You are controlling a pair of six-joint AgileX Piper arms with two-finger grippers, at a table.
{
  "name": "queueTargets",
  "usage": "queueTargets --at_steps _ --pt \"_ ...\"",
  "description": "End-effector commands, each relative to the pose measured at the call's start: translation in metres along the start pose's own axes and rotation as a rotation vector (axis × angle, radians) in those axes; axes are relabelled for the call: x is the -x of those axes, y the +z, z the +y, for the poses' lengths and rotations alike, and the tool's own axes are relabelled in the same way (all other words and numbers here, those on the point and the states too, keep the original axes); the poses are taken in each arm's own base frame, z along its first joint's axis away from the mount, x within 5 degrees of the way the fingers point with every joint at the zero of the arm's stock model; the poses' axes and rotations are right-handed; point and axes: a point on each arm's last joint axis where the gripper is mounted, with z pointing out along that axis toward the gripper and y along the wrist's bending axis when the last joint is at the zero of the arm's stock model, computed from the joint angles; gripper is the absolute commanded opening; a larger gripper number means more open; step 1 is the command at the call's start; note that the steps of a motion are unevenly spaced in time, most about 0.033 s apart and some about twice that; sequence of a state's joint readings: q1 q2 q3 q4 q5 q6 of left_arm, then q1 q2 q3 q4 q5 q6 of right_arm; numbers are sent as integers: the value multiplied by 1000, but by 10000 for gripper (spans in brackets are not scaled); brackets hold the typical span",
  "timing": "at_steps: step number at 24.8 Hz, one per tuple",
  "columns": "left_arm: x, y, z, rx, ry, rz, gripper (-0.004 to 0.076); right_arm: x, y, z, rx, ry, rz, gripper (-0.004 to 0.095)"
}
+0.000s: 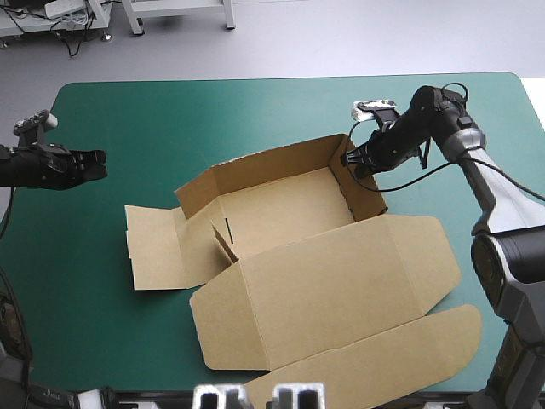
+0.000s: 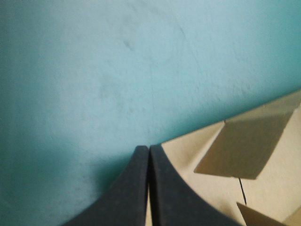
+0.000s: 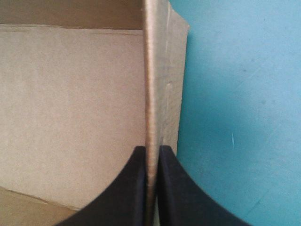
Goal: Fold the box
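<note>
The brown box (image 1: 289, 256) lies mid-table, partly formed: back and right walls stand up, the left flaps lie flat, and the big lid spreads flat toward the near edge. My right gripper (image 1: 351, 159) is at the top of the right wall near its far corner, shut on it; in the right wrist view the wall's edge (image 3: 151, 94) runs straight between the black fingers (image 3: 136, 188). My left gripper (image 1: 100, 164) hovers over the teal-green cover left of the box, shut with nothing in it. A flat box flap (image 2: 244, 150) shows ahead of my left gripper (image 2: 148, 149).
Bare teal-green cover (image 1: 170, 119) stretches behind and to the left of the box. The lid's rounded tuck flap (image 1: 383, 358) reaches close to the table's near edge. White table legs stand beyond the far edge.
</note>
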State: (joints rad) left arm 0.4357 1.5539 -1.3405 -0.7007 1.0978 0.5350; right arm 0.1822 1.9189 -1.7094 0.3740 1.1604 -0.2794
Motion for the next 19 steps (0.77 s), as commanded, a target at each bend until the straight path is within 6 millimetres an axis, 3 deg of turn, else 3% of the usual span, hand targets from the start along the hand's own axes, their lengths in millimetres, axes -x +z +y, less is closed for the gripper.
queueTargets --at_steps 1,4,5,7,9,14,19 --pt "17 -28 7 17 -39 -212 -8 -1 -61 23 11 -23 -151 -13" --pt "17 -37 36 -55 -121 -250 -8 -8 -96 36 1 -28 -237 -13" --pt "14 -38 48 -158 -164 -246 -8 -13 -111 43 2 -29 -275 -13" --pt "13 -31 57 -311 -194 -229 -9 -20 -137 53 4 -23 -349 -13" --pt "14 -25 61 -352 -203 -218 -9 -26 -154 60 3 -13 -406 -13" --pt "18 -11 55 -402 -198 -207 -8 -45 -197 80 32 -25 -535 -13" --pt "23 6 27 -473 -140 -176 15 -62 -233 93 30 -13 -688 -13"
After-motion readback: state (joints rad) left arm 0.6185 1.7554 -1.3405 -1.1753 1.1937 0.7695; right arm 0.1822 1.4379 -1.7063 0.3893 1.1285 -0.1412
